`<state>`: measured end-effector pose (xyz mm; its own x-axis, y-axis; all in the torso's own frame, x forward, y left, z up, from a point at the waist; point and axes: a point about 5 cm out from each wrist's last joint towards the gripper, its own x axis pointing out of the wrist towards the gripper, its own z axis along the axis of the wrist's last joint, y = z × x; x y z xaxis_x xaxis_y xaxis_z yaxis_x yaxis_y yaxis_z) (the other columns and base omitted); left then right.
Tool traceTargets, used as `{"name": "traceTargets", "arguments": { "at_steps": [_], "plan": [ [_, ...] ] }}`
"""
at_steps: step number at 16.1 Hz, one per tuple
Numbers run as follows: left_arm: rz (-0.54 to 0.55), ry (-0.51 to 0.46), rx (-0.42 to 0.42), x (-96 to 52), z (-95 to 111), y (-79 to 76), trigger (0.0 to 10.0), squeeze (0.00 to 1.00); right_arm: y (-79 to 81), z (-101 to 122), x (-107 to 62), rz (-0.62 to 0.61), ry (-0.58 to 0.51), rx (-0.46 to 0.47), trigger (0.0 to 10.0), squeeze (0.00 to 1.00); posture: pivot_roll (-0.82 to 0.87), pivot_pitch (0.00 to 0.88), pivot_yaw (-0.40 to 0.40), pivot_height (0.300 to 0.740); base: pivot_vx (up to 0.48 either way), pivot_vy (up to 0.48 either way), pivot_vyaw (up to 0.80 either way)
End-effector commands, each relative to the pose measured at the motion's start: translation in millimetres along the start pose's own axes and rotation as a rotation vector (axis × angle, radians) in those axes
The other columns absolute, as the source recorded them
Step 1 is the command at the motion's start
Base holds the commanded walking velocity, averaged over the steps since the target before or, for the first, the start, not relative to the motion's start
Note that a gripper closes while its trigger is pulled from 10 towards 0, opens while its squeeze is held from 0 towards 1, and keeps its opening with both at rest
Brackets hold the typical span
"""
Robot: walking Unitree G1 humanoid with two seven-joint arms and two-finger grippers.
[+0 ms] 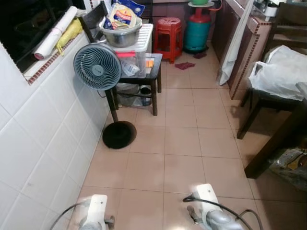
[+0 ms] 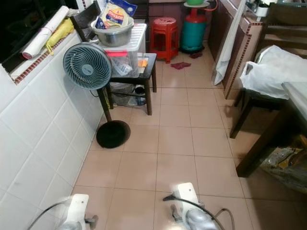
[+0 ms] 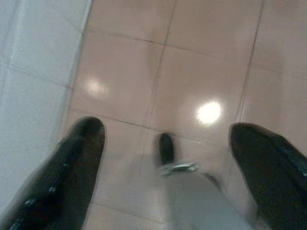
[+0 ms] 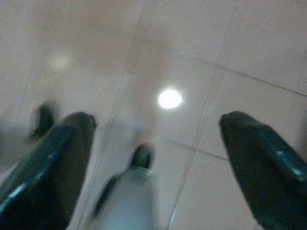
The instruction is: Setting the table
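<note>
Closest to us, our two arms hang low over the tiled floor (image 1: 182, 143). The left end effector (image 3: 165, 139) points down at the floor beside the white tiled wall (image 1: 43, 124), its black fingers (image 3: 72, 167) spread wide and released, gripping nothing. The right end effector (image 4: 156, 139) hangs the same way, fingers (image 4: 259, 163) apart and empty over bare tiles.

Further ahead on our left stands a round pedestal fan (image 1: 98, 66) on a black base. Just behind it a dark wooden chair (image 1: 154, 67) carries a clear plastic storage box (image 1: 136, 50), and a metal bowl (image 1: 120, 36) holding a snack packet (image 1: 121, 15) sits on the box.

On our right, the dark wooden counter (image 2: 293, 103) we are to set shows at the frame edge, with a chair (image 1: 261, 103) bearing a white plastic bag (image 1: 278, 72) just beyond it.

At the far end stand a red plastic stool (image 1: 169, 33) and a teal gas cylinder (image 1: 197, 31).
</note>
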<state>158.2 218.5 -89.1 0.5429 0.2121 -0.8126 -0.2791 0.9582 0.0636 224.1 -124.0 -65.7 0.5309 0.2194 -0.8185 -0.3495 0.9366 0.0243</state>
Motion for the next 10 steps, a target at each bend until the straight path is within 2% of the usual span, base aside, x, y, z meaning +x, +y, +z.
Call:
{"name": "traceTargets", "arguments": {
  "at_steps": [1, 5, 7, 10],
  "plan": [
    [0.046, 0.088, -0.056, -5.8, -27, 9.7, 10.0, 0.0, 0.9, 16, 0.9, 0.021, -0.033, -0.075, 10.0, 0.0, 0.07, 0.0, -0.1, 0.74, 0.0, 0.0, 0.0],
    [0.04, 0.073, -0.038, -4.0, -20, 9.0, 10.0, 0.0, 2.5, 22, 1.6, 0.014, -0.034, -0.072, 10.0, 0.0, 0.07, 0.0, -0.099, 0.74, 0.0, 0.0, 0.0],
    [0.018, 0.045, -0.033, -2.8, -14, 6.6, 10.0, 0.0, 6.1, 28, 2.1, 0.02, -0.063, -0.123, 10.0, 0.0, 0.06, 0.0, -0.093, 0.74, 0.0, 0.0, 0.0],
    [-0.039, 0.017, 0.031, -0.6, -4, -0.1, 10.0, 0.0, -2.5, 21, 0.7, -0.02, -0.052, -0.104, 10.0, 0.0, 0.03, 0.0, -0.054, 0.74, 0.0, 0.0, 0.0]
  ]
}}
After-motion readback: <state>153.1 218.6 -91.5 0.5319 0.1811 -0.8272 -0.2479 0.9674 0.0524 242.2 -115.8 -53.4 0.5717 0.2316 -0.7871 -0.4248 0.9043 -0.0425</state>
